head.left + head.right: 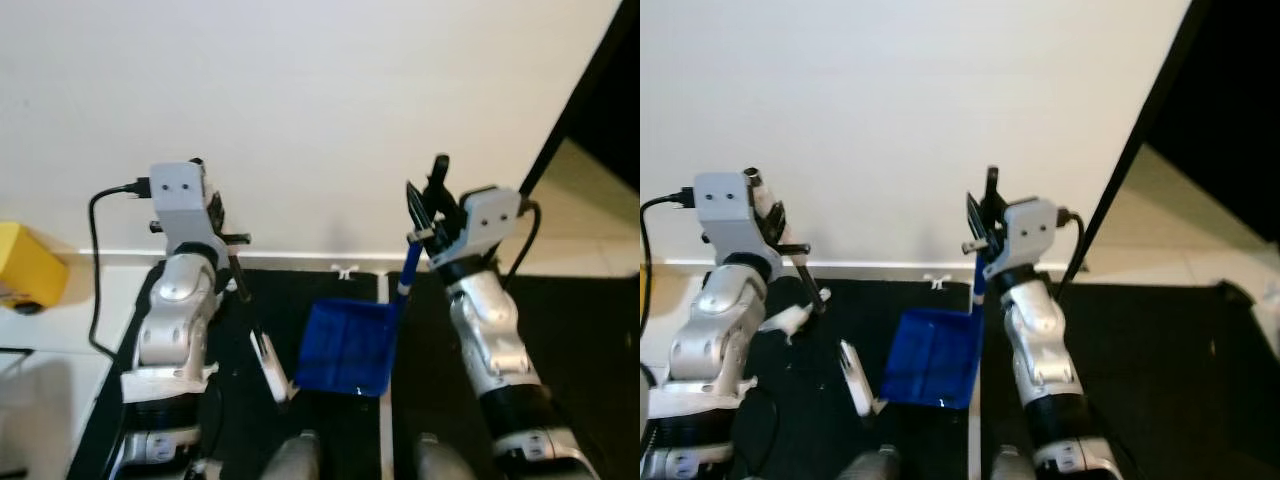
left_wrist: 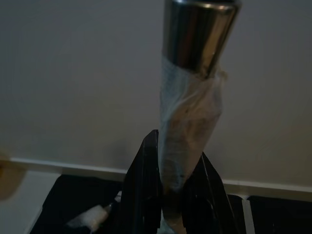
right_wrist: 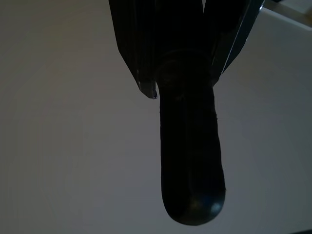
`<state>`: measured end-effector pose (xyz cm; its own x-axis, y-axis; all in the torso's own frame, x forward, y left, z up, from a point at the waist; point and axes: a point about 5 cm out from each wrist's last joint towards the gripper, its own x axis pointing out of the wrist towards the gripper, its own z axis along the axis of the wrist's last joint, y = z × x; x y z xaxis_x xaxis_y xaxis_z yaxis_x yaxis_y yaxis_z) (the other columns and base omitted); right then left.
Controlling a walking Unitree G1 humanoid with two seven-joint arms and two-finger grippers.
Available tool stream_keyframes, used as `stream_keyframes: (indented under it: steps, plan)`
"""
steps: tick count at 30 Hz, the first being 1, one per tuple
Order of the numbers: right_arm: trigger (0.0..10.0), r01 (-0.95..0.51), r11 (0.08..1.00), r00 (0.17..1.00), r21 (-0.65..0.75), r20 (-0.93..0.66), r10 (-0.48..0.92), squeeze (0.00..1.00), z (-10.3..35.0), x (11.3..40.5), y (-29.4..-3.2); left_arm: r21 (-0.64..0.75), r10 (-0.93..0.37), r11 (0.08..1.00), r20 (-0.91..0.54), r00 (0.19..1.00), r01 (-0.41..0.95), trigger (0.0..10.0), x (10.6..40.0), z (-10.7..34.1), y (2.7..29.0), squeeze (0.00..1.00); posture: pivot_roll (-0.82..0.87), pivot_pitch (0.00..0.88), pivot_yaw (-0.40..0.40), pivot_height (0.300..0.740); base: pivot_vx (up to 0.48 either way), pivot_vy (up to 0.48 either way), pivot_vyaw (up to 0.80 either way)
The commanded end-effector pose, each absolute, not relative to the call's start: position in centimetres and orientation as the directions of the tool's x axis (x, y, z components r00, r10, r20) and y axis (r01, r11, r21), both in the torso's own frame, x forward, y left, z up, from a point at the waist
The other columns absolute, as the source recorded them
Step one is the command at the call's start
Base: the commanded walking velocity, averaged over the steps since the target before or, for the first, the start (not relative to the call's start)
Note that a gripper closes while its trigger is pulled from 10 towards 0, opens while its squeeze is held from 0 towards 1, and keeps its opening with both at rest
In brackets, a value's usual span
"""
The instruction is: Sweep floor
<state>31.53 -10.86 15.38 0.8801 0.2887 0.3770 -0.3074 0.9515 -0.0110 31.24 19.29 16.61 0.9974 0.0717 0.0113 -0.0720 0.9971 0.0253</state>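
Left gripper (image 2: 168, 195): raised in front of the white wall (image 1: 320, 100), its two black fingers (image 2: 141, 190) clamped around the broom handle (image 2: 187, 141) where the handle is wrapped in pale tape, just below a bare chrome section.
Broom: the thin dark shaft (image 1: 250, 310) slants from the left gripper down toward the floor, ending in a small white head (image 1: 272, 368) over the black mat (image 1: 330, 290); whether the head touches the mat is hard to judge.
Right gripper (image 1: 428, 205): raised near the wall, fingers closed on the dustpan's dark rounded handle (image 3: 191, 161).
Dustpan (image 1: 348, 346): blue, hanging below the right gripper on its blue stem, just beside the broom head, between the two arms and above the mat.
Floor: black mat up against a white baseboard (image 1: 300, 258), with pale flooring to either side.
Other: a yellow object (image 1: 25, 265) at the far left by the wall.
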Motion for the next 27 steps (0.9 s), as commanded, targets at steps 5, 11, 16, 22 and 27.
stream_keyframes:
  steps: [5, 11, 16, 22, 27]
  plan:
    - [10.0, -0.296, 0.955, 0.868, -0.017, 0.411, 0.277, 0.0, 16.0, 31.5, -11.2, 0.044, 0.07, 0.996, 0.033, 0.997, -0.071, 10.0, 31.3, 17.0, 19.4, 0.0, 0.06, 0.062, 0.089, 0.74, 0.34, 0.0, 0.0]
    - [10.0, -0.297, 0.955, 0.868, -0.019, 0.412, 0.278, 0.0, 16.0, 31.5, -11.2, 0.046, 0.062, 0.997, 0.037, 0.997, -0.063, 10.0, 31.3, 17.0, 19.3, 0.0, 0.06, 0.06, 0.09, 0.74, 0.261, 0.0, 0.0]
    - [10.0, -0.298, 0.954, 0.868, -0.019, 0.412, 0.279, 0.0, 16.0, 31.5, -11.2, 0.049, 0.059, 0.997, 0.038, 0.998, -0.061, 10.0, 31.3, 17.0, 19.2, 0.0, 0.06, 0.06, 0.089, 0.74, 0.0, 0.0, 0.0]
    - [10.0, -0.296, 0.955, 0.869, -0.023, 0.409, 0.279, 0.0, 15.9, 31.5, -11.2, 0.05, 0.054, 0.997, 0.041, 0.998, -0.056, 10.0, 31.2, 17.0, 19.2, 0.0, 0.06, 0.064, 0.088, 0.74, 0.0, 0.0, 0.0]
    - [10.0, -0.266, 0.96, 0.888, -0.084, 0.366, 0.278, 0.0, 14.8, 31.6, -12.3, 0.06, 0.044, 0.997, 0.028, 0.999, -0.046, 10.0, 30.8, 15.9, 19.3, 0.0, 0.06, 0.076, 0.088, 0.74, 0.0, 0.0, 0.0]
